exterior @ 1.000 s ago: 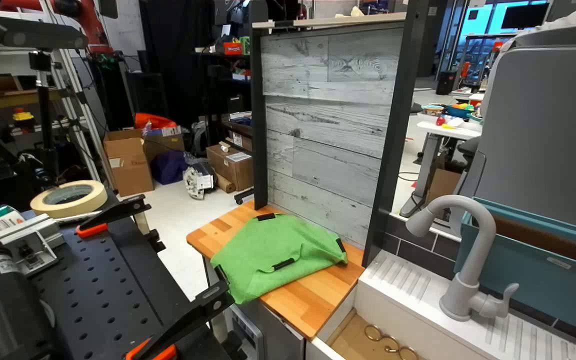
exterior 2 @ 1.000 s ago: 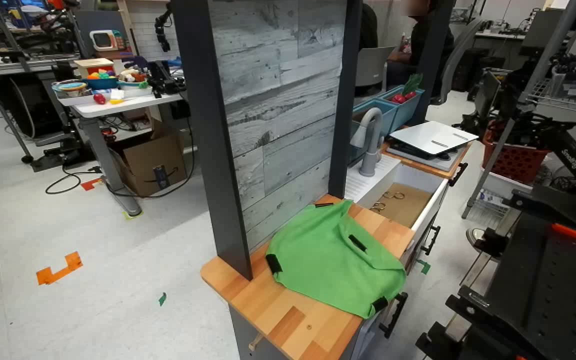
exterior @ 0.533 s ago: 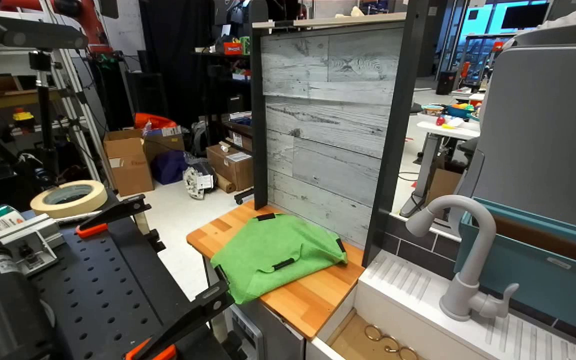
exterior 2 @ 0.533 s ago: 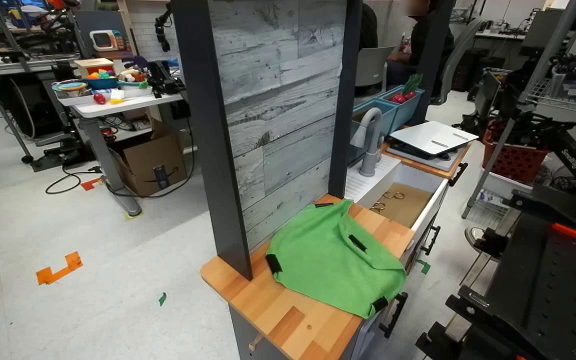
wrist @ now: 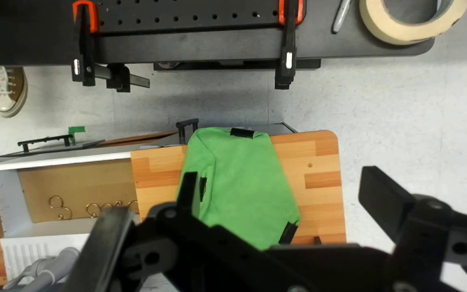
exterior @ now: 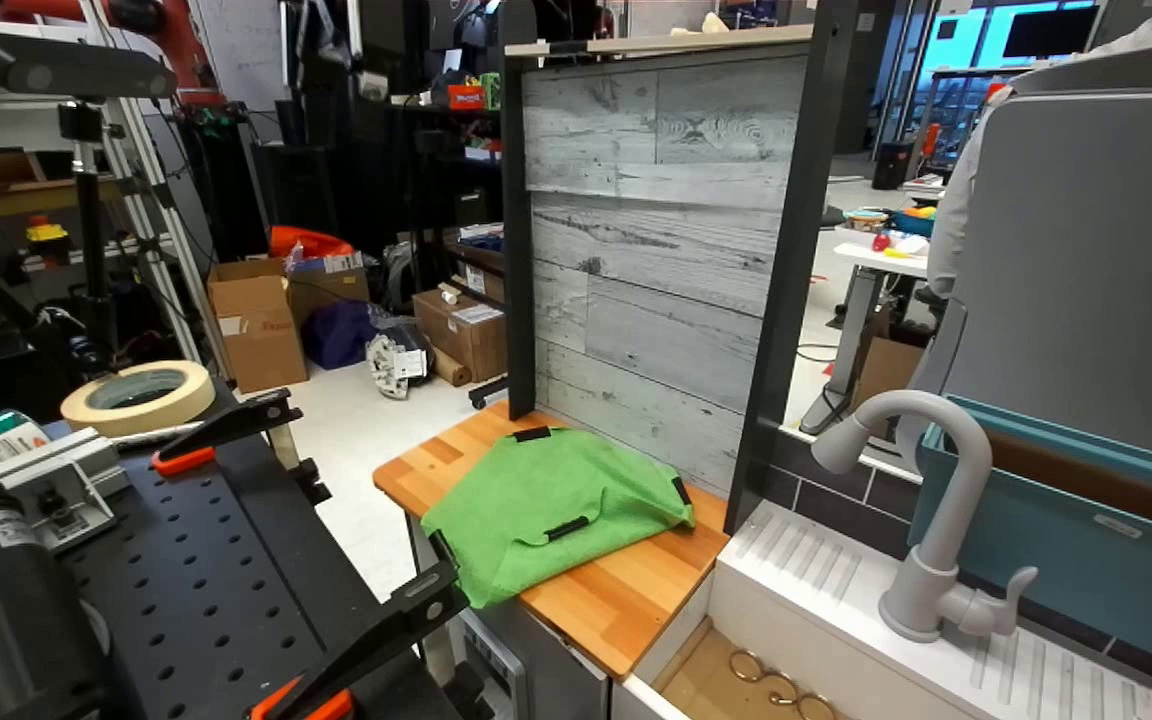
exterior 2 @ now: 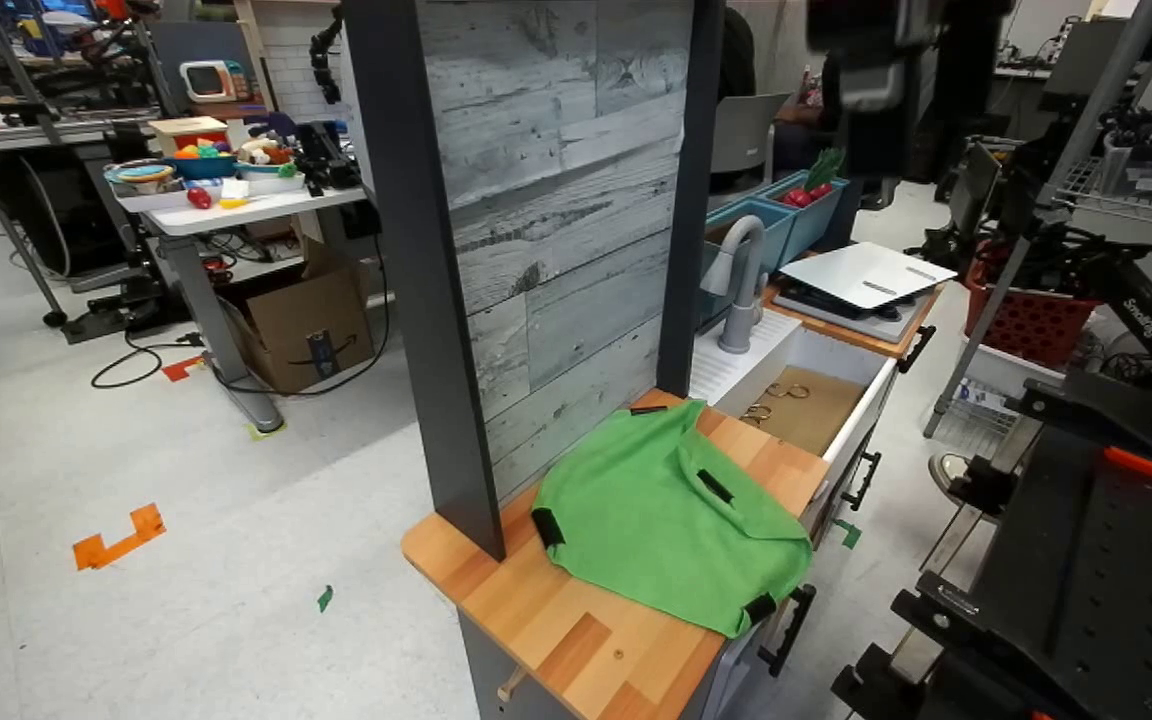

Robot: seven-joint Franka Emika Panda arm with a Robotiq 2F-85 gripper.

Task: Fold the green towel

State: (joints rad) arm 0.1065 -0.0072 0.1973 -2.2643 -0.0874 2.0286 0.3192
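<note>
The green towel point(exterior: 526, 500) lies wrinkled on the small wooden tabletop point(exterior: 626, 600). It also shows in an exterior view point(exterior 2: 636, 530) and in the wrist view point(wrist: 245, 174). Black strips sit at its corners. One side is folded over, with a black strip on the flap. A corner hangs slightly over the tabletop's edge. My gripper point(wrist: 280, 174) is wide open and empty in the wrist view, above the towel and the tabletop. Its parts cover the towel's lower end there. A blurred dark part of the arm or gripper shows high at the top of both exterior views.
A grey wood-look panel point(exterior: 656, 220) stands upright behind the tabletop. An open drawer point(exterior 2: 816, 405) with gold rings and a grey faucet point(exterior 2: 741, 290) are beside it. A black worktable point(wrist: 201, 44) with clamps point(wrist: 288, 61) stands opposite. Someone's shoe point(wrist: 8, 87) is on the floor.
A dark part of the arm or gripper has come into view at the top of both exterior views. The towel has not moved. A person has appeared in the background.
</note>
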